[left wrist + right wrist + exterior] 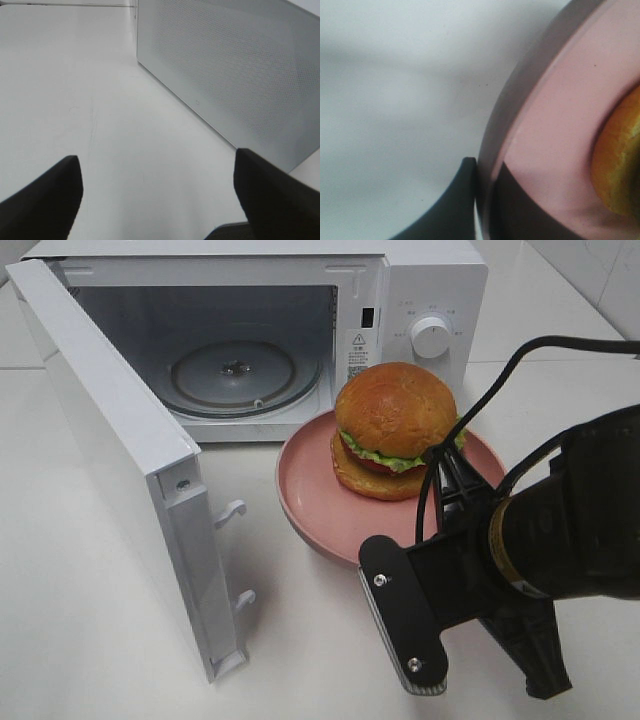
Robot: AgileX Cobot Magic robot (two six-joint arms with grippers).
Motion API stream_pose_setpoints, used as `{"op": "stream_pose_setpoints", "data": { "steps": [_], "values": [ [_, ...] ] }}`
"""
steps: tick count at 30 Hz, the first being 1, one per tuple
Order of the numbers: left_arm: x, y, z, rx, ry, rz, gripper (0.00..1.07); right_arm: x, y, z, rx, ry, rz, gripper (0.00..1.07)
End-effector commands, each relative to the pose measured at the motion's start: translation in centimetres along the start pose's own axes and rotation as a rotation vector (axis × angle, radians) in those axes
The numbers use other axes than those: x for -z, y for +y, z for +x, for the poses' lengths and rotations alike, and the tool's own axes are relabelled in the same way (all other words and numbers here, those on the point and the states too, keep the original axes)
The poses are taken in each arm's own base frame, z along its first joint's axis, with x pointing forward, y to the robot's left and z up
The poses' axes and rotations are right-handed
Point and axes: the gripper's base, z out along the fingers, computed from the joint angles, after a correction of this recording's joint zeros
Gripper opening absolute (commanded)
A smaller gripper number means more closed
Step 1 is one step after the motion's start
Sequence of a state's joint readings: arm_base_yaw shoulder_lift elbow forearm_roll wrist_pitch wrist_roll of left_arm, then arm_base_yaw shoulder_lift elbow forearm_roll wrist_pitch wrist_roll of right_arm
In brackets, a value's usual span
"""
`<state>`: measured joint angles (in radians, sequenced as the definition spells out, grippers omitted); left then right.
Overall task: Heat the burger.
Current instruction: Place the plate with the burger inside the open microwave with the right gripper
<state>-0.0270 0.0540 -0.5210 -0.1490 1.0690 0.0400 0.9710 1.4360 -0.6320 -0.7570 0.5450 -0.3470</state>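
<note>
- I see my right fingers [456, 200] clenched on the pink plate [310, 512] at its rim.
- The burger [395, 428] sits on that plate, just in front of the open microwave [425, 295].
- My left fingers [45, 200] are spread, holding nothing.

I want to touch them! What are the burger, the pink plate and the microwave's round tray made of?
Burger: probably plastic; too glossy for real bread.
Pink plate: smooth with a soft sheen; plastic or ceramic, unclear.
Round tray: looks like clear glass, see-through with glints.
</note>
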Motion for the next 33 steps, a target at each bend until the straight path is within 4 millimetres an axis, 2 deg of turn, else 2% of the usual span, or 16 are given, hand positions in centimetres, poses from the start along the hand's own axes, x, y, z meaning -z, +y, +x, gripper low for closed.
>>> {"op": "stream_pose_setpoints", "data": {
  "steps": [1,15,21,28,33],
  "values": [
    [-0.1,0.0,0.1,-0.003,0.006,0.002,0.78,-0.4,-1.1,1.1,0.066,-0.008,0.042,0.0],
    [-0.1,0.0,0.1,-0.003,0.006,0.002,0.78,-1.3,-2.3,2.3,0.256,-0.134,0.069,0.0],
    [-0.1,0.0,0.1,-0.003,0.006,0.002,0.78,-1.4,-2.5,2.7,0.278,-0.156,0.045,0.0],
    [-0.1,0.0,0.1,-0.003,0.006,0.003,0.78,-1.2,-4.0,3.5,0.292,-0.185,0.056,0.0],
    [-0.1,0.0,0.1,-0.003,0.006,0.003,0.78,-1.3,-4.0,3.7,0.34,-0.213,0.046,0.0]
  ]
}}
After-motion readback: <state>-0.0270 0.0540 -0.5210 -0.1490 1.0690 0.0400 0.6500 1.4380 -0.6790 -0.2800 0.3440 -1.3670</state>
